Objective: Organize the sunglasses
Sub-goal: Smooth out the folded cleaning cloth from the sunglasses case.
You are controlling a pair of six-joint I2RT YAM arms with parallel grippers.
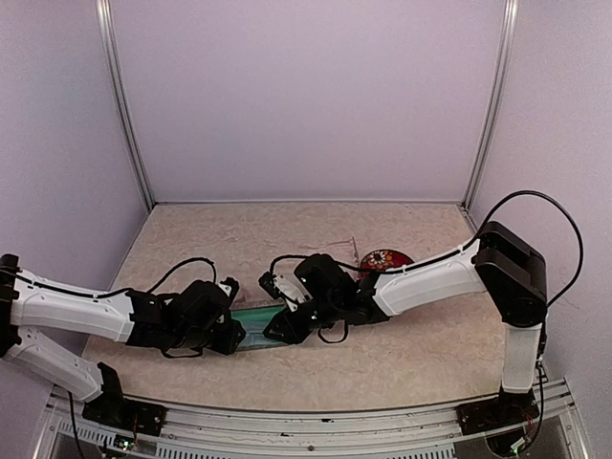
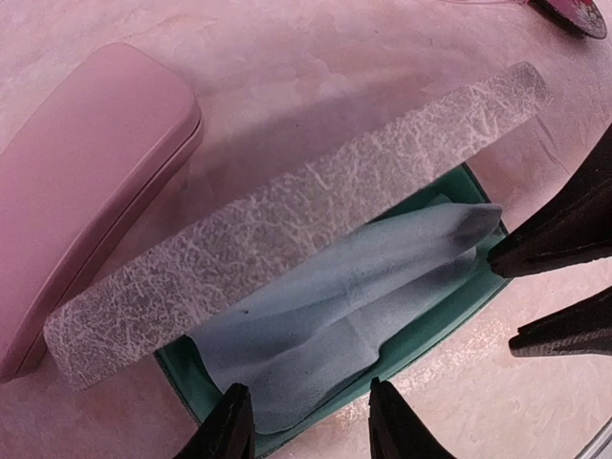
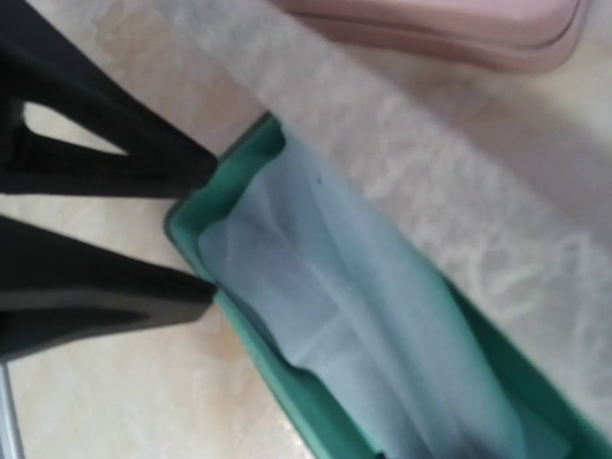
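Though both apart, left hand (image 2: 308, 394) and right hand (image 3: 205, 226) at crackle-textured, teal-lined case (image 2: 287, 239) with pale-blue cloth (image 2: 335, 306).

Left arm (image 1: 76, 311) and right arm (image 1: 430, 277) stretched low toward the middle of the tabletop's (image 1: 287, 229) near edge, left hand (image 2: 311, 426) and right hand (image 2: 550, 296) facing tip to tip, fingers of each parted

Robot lab test cell: lilac wall panels (image 1: 306, 96) and aluminium posts (image 1: 120, 96) beyond left hand (image 1: 231, 333) and right hand (image 1: 279, 327); mottled beige desk (image 1: 411, 354) beneath; metal mounting rail (image 1: 316, 421) along the near edge.
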